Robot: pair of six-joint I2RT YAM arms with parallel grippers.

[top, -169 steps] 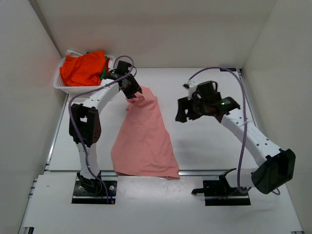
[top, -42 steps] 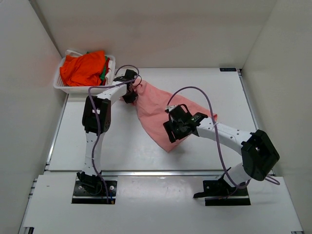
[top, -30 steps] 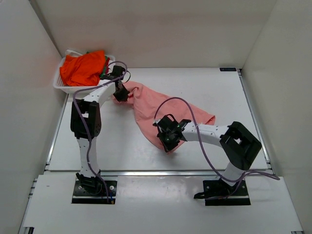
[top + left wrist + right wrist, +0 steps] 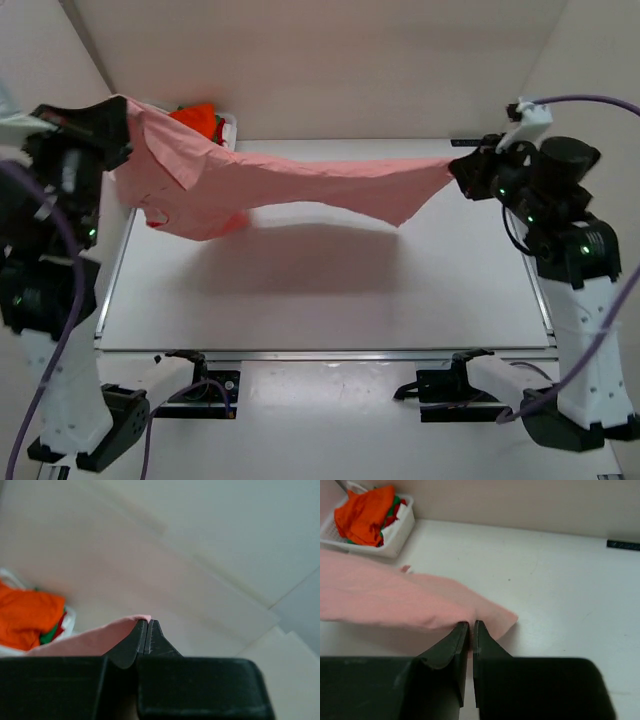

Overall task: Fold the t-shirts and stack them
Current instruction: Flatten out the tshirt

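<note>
The salmon-pink t-shirt (image 4: 290,180) hangs stretched in the air above the table, held at both ends. My left gripper (image 4: 122,118) is raised high at the far left and shut on one end of it; the pink cloth (image 4: 85,640) bulges beside its closed fingertips (image 4: 148,622). My right gripper (image 4: 458,168) is raised at the far right, shut on the other end (image 4: 420,605), with cloth pinched at its tips (image 4: 471,624). The orange t-shirt (image 4: 365,510) with a bit of green lies in the basket (image 4: 395,535); in the top view it (image 4: 200,118) shows only partly behind the pink one.
The white slotted basket (image 4: 228,124) stands at the table's far left corner. White walls enclose the table (image 4: 330,290) on three sides. A dark strip (image 4: 622,544) lies at the back wall's foot on the right.
Both arms have lifted high and swung apart, pulling the pink shirt off the table and stretching it wide in the air between them. Earlier it lay crumpled on the table.
</note>
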